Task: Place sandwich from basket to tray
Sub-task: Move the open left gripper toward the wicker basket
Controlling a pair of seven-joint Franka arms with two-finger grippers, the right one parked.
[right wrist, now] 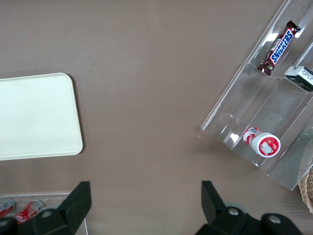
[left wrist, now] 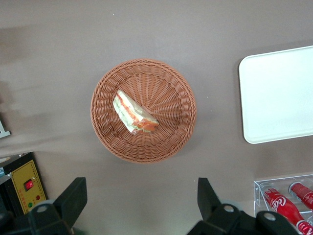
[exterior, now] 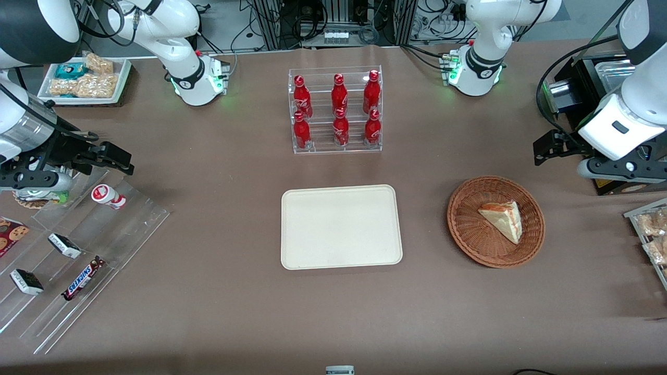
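Note:
The sandwich (exterior: 503,220), a pale wedge with red and green filling at its cut edge, lies in the round reddish-brown wicker basket (exterior: 469,234). Both also show in the left wrist view, the sandwich (left wrist: 134,113) in the basket (left wrist: 176,142). The cream tray (exterior: 341,226) lies flat and bare beside the basket, toward the parked arm's end; its corner shows in the left wrist view (left wrist: 276,98). My left gripper (exterior: 547,148) hangs high above the table, beside the basket toward the working arm's end. In the left wrist view the gripper (left wrist: 141,200) is open wide and holds nothing.
A clear rack of red cola bottles (exterior: 336,112) stands farther from the front camera than the tray. A black box with a yellow panel (left wrist: 27,186) sits under the working arm. Bagged snacks (exterior: 651,234) lie at that table end. An acrylic candy rack (exterior: 78,250) lies toward the parked arm's end.

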